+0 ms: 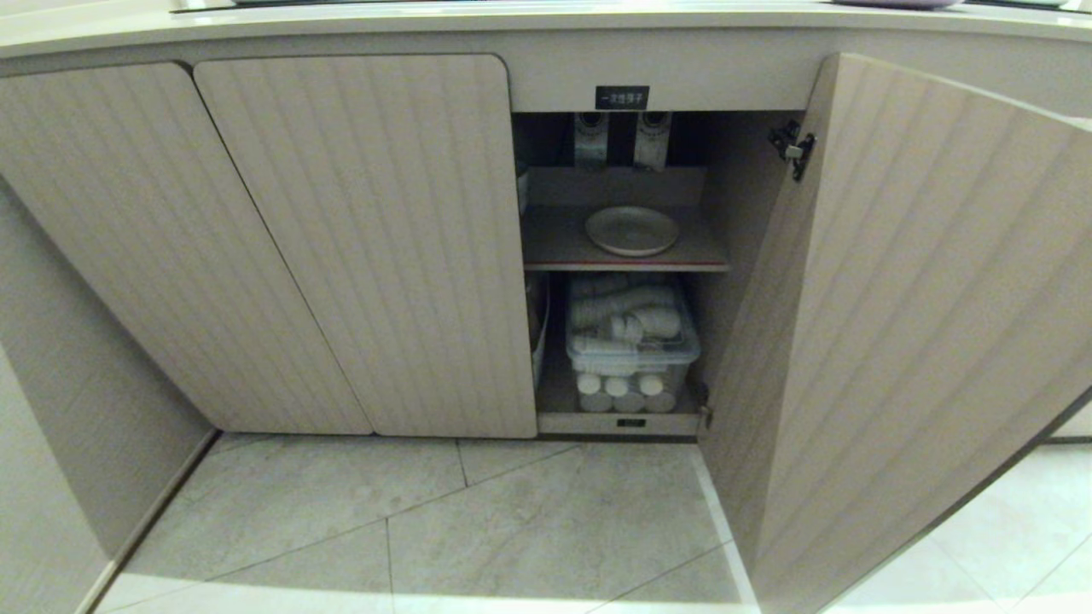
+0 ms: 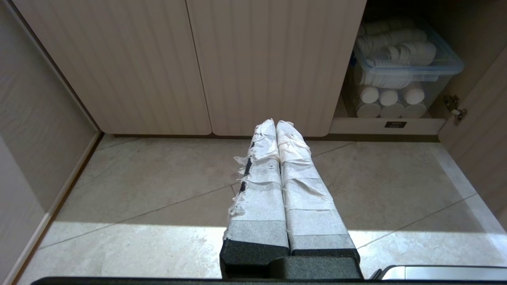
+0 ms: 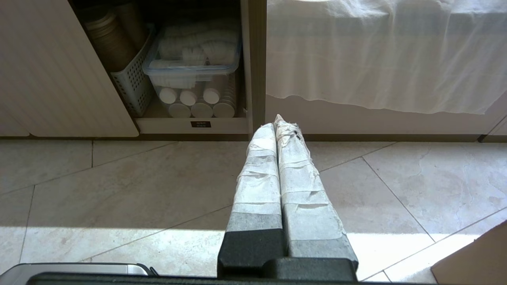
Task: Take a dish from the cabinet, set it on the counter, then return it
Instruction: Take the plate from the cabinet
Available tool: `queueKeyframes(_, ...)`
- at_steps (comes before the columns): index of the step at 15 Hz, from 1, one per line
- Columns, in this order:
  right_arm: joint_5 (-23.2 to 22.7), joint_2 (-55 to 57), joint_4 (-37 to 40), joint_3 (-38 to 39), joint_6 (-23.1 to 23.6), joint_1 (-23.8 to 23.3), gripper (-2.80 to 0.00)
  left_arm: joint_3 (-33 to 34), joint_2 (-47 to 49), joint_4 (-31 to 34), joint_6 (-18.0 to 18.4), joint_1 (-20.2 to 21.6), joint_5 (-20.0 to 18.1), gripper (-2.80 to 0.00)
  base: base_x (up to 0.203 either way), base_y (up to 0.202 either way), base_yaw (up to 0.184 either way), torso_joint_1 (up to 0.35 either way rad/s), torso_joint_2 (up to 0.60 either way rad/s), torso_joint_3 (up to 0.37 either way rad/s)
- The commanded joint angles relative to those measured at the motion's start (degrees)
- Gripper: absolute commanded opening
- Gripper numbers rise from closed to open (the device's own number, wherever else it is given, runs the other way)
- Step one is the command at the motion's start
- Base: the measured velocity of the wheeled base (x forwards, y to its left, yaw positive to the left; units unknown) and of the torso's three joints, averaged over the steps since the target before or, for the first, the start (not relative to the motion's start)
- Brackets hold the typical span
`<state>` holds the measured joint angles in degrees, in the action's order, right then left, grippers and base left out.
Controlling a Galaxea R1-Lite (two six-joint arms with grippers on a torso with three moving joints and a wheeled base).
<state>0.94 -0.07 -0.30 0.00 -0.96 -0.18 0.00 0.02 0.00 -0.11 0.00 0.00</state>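
Dish [image 1: 631, 230]: one round, shallow, cream-white plate with a low raised rim, lying flat on the red-edged upper shelf [image 1: 554, 247] of the cabinet [image 1: 367, 247]. It sits near the middle of the shelf's visible part, alone on that level, touched by nothing.

Cabinet: beige, with vertically ribbed, round-cornered doors. The two doors on the left are closed; the right door [image 1: 921, 324] is swung wide open on its black hinge. A small black label with white characters [image 1: 622, 97] is fixed above the open compartment. Two metal-coloured fittings hang at the back, behind and above the plate.

Lower compartment, contents: one clear plastic bin with a blue-edged lid [image 1: 633, 345], filled with sleeves of white paper cups, some lying crosswise on top, others end-on at the bottom showing round white bases. Just beside it to the left, a white perforated basket [image 3: 132, 83] holding stacks of brown paper cups [image 3: 109, 37].

Surface: a pale beige countertop [image 1: 341, 21] runs along the top edge of the head view, above the doors.

Floor: grey stone-look tiles [image 1: 478, 520] before the cabinet.

Left gripper [image 2: 276, 123]: parked low over the floor tiles, facing the closed doors; tape-wrapped jaws pressed together, holding nothing.

Right gripper [image 3: 276, 123]: parked low over the tiles near the open compartment's right edge; tape-wrapped jaws pressed together, holding nothing. A white cloth [image 3: 380, 55] hangs beyond it.
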Motion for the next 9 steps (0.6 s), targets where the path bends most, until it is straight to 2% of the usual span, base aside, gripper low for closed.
queueKeyframes(1, 0.03, 0.07, -0.05, 0.0, 0.0, 0.01, -2.8, 0.0, -0.02, 0.0, -0.02, 0.0, 0.0, -2.8, 0.0, 0.0, 0.0, 0.0, 0.0, 0.0)
queueKeyframes(9, 0.03, 0.07, -0.05, 0.0, 0.0, 0.01, -2.8, 0.0, -0.02, 0.0, 0.02, 0.0, 0.0, -2.8, 0.0, 0.0, 0.0, 0.0, 0.0, 0.0)
